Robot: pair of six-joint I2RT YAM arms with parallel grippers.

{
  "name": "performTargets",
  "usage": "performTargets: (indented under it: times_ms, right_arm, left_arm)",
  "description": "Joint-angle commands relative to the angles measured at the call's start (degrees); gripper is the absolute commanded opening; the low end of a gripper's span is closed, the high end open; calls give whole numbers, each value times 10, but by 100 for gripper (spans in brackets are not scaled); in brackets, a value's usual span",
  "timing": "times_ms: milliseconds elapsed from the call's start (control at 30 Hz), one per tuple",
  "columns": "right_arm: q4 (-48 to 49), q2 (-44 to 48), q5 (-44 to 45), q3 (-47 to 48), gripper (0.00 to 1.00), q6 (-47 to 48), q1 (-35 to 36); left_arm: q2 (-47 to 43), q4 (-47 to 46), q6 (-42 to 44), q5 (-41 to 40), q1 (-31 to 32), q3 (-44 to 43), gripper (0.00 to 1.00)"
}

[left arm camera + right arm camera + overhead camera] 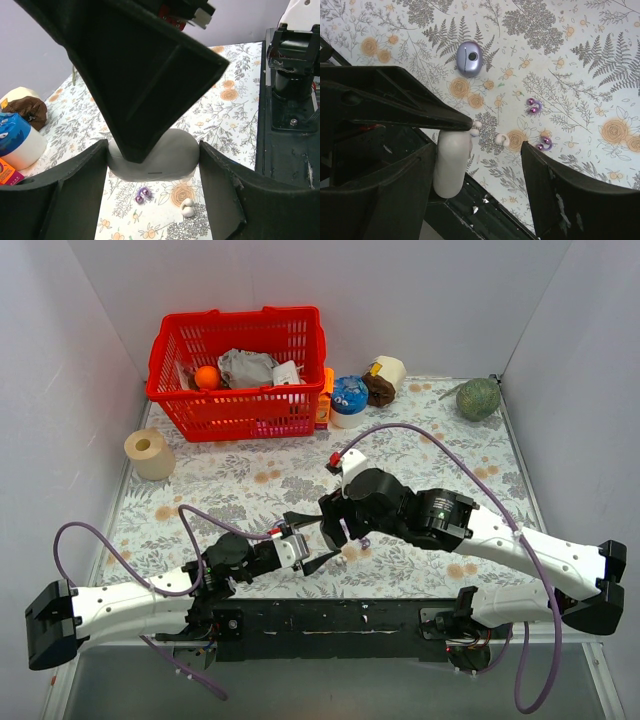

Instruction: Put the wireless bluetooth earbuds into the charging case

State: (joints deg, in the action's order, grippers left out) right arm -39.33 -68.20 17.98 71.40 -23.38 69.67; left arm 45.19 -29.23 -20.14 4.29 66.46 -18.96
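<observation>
The left claw point(155, 157) pinched the charging case point(167, 162) by its two sides high above the floral counter point(250, 480). In the overhead view this was near the counter's 6 o'clock edge, where the tips of both arms crowded close together. The right claw point(479, 147) stood spread wide over the same spot, holding nothing. One of its fingers point(145, 75) crossed in front of the case in the left wrist view, though whether it touched the case could not be told.

The two wireless bluetooth earbuds point(534, 106), tiny and shiny purple, lay loose on the counter, apart from the case and from each other. Seen from the right wrist camera, one lay at 2 o'clock of the case and the other at 3 o'clock. Small white pieces point(502, 140) lay between the buds and the case. A lavender oval object point(469, 58) with a dark round spot rested on the counter at 12 o'clock of the case.

Farther off in the overhead view, a red basket point(240, 412) holding odds and ends stood at the counter's 11 o'clock. A paper roll point(150, 453) stood at 9 o'clock.
</observation>
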Motion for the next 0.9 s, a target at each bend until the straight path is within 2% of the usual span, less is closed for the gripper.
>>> performTargets:
  times_ms: [0,500,667,767,867]
  right_arm:
    - [11,23,-1,-13,75,-4,-17]
    - [3,73,21,-42,73,-20,-30]
    - [35,106,29,-50,65,-28,-30]
    - [90,131,-3,-69,63,-19,-30]
    - [106,128,-33,-71,61,-11,-30]
  left_arm:
    - [-21,-8,9,-8,1,-13,0]
    - [-28,4,7,-28,1,-15,0]
    - [-32,3,3,-35,1,-13,0]
    - [-32,4,-2,-36,1,-12,0]
    - [-30,5,-2,-35,1,-12,0]
